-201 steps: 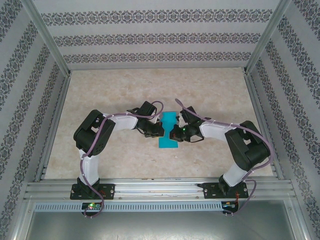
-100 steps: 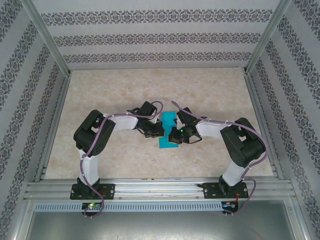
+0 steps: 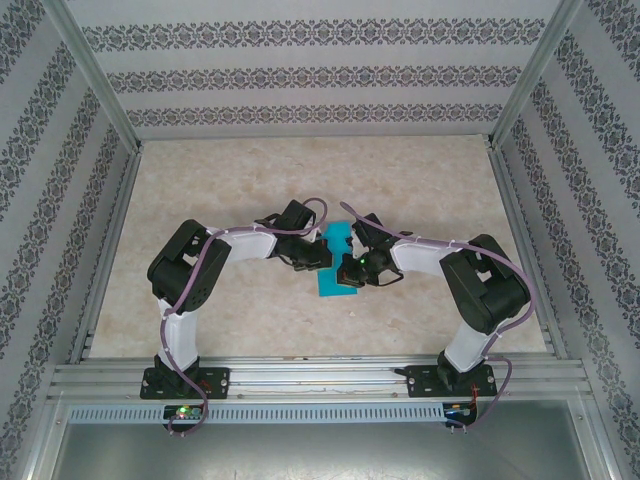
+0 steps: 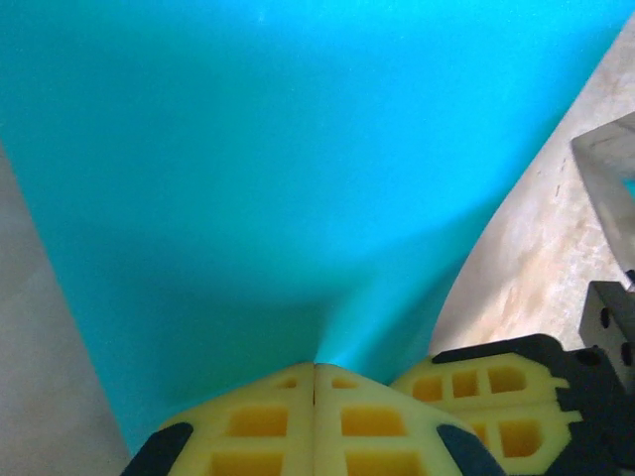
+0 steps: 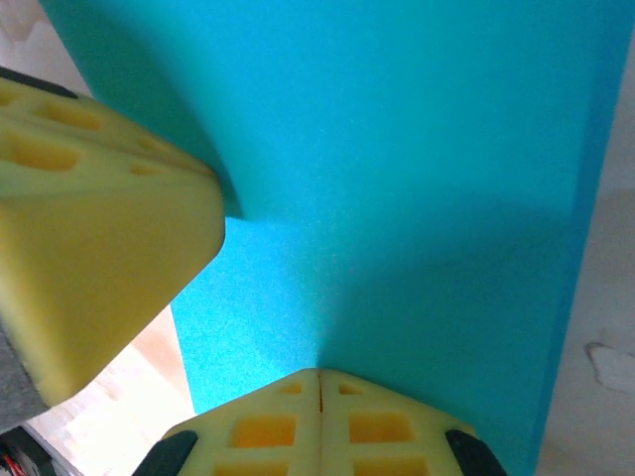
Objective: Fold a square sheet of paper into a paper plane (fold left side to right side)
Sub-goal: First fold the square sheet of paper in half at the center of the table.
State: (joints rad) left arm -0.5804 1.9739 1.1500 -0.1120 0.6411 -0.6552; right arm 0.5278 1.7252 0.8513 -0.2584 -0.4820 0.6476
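The turquoise sheet of paper [image 3: 337, 285] lies folded into a narrow strip in the middle of the table, running away from the arms. My left gripper [image 3: 320, 258] comes in from the left and is shut, its yellow tips [image 4: 316, 365] pinching the blue paper [image 4: 258, 178]. My right gripper [image 3: 346, 270] comes in from the right, also shut, tips [image 5: 318, 373] down on the paper [image 5: 417, 178]. The two grippers stand close together over the strip. The right fingers [image 4: 496, 392] show beside the left ones, and the left fingers [image 5: 99, 228] loom in the right wrist view.
The marble-patterned tabletop [image 3: 240, 180] is walled by aluminium posts [image 3: 95, 70] and patterned panels [image 3: 320, 80]. An aluminium rail [image 3: 320, 378] crosses the near edge by both arm bases.
The right arm has edged a little leftward, its gripper sinking slightly. The left arm has hardly moved.
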